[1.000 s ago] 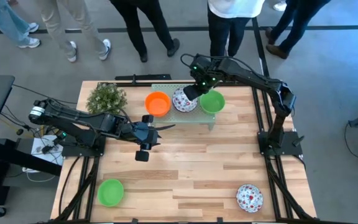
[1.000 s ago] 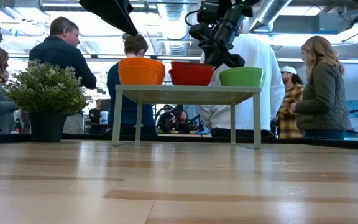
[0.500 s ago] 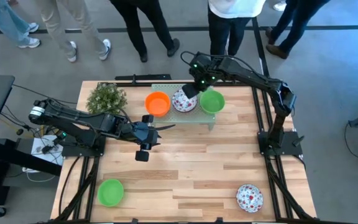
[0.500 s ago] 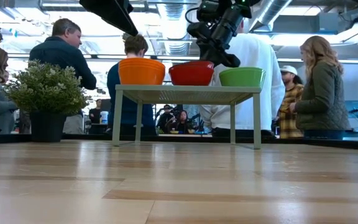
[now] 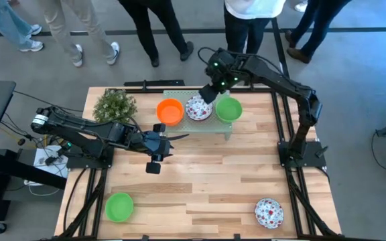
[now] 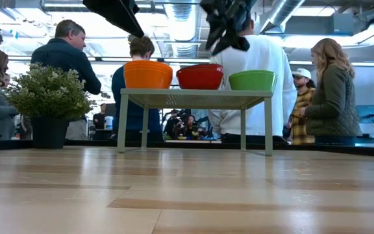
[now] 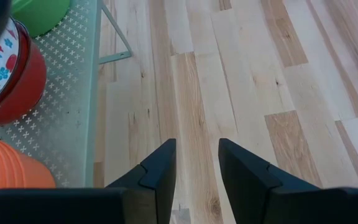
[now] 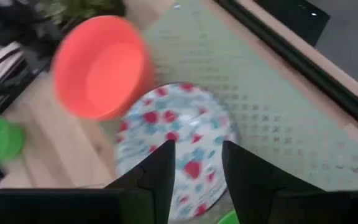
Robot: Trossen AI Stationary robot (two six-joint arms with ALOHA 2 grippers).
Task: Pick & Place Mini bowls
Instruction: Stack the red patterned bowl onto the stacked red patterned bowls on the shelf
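Observation:
On the pale green mesh rack (image 5: pixel 200 126) at the table's far middle stand three stacks of mini bowls in a row: an orange one (image 5: pixel 170 111), a white floral one with a red outside (image 5: pixel 198 108) (image 6: pixel 200 77), and a green one (image 5: pixel 229 110). My right gripper (image 5: pixel 210 92) (image 8: pixel 196 149) hangs open just above the floral bowl, clear of it. A little left of the table's middle, my left gripper (image 5: pixel 178 137) (image 7: pixel 196 149) is open over bare wood. One more green bowl (image 5: pixel 119 206) sits near the front left and one floral bowl (image 5: pixel 269 212) near the front right.
A bushy potted plant (image 5: pixel 114 104) stands at the far left beside the rack. Several people stand beyond the table's far edge. Bare wood lies between the rack and the two bowls at the front.
My right gripper has let go of the floral bowl's rim and risen clear above it, rolling a little. The floral bowl now sits level in its stack on the rack between the orange and green bowls.

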